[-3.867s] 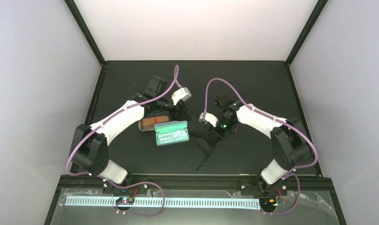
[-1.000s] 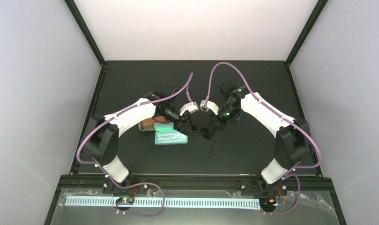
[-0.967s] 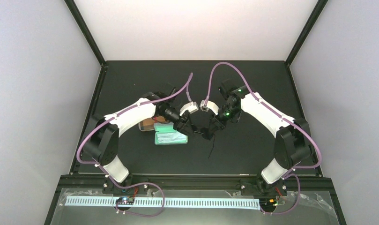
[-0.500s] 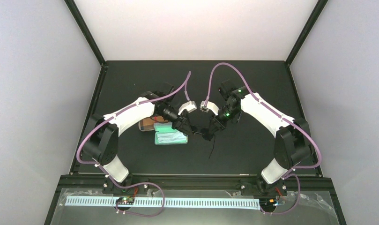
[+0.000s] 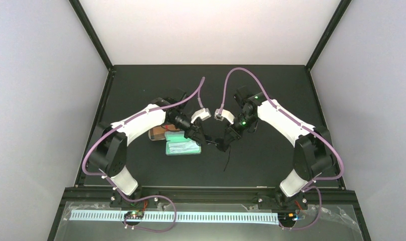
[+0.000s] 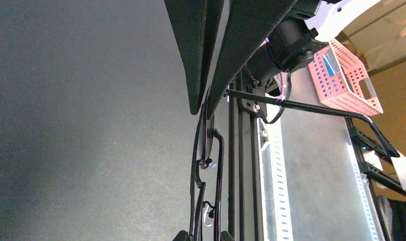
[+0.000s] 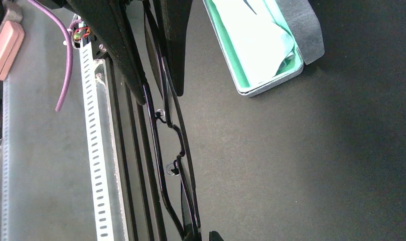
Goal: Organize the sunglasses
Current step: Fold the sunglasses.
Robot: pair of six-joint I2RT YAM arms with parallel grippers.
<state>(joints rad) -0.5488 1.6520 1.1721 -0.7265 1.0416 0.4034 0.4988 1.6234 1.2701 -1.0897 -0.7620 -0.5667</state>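
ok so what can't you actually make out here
- tan case: top view, left arm covers a small part of it, contents unseen.
- black sunglasses: wrist views show them edge-on, cut off by the bottom edge; tiny in top view.
- left pincer: left wrist view, pads hide whether it clamps the frame.

two arms (image 5: 140, 120) (image 5: 283, 119), one pair of black sunglasses (image 5: 215, 144), one open green case (image 7: 273, 83), one brown case (image 5: 157, 133), one cloth (image 7: 251, 35).
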